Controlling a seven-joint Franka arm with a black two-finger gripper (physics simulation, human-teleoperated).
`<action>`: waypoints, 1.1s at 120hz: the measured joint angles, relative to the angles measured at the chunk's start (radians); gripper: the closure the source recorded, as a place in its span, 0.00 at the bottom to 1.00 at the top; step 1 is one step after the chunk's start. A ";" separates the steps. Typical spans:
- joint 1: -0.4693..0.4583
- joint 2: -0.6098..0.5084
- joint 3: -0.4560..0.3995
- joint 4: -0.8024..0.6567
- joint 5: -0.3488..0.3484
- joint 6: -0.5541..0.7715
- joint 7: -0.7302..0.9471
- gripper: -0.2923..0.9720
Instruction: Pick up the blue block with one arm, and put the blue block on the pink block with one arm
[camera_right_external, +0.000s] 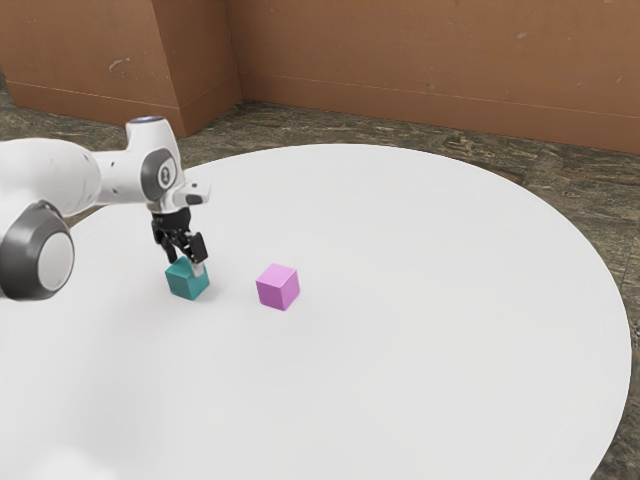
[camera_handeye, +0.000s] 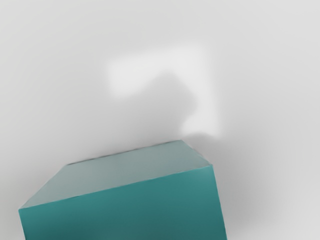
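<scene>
Hovering straight above the blue block (camera_right_external: 188, 282), which rests on the white table (camera_right_external: 450, 300) near the pink block (camera_right_external: 278, 287), off toward the exterior view's left of it, the gripper (camera_right_external: 188, 263) sits low at the cube's top, though whether it has clamped I cannot tell.

Round table (camera_right_external: 420, 300) bears blue block (camera_right_external: 186, 283) (tealish), pink block (camera_right_external: 277, 287).

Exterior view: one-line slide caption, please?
Franka arm down at the teal-blue block, pink block standing apart toward the exterior view's right, on a round white table.
</scene>
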 joint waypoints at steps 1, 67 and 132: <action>0.000 0.000 0.000 0.000 0.000 0.000 0.000 0.23; 0.005 0.037 0.000 0.022 -0.013 -0.009 0.007 0.23; 0.005 0.063 0.000 0.066 -0.018 -0.052 0.010 0.23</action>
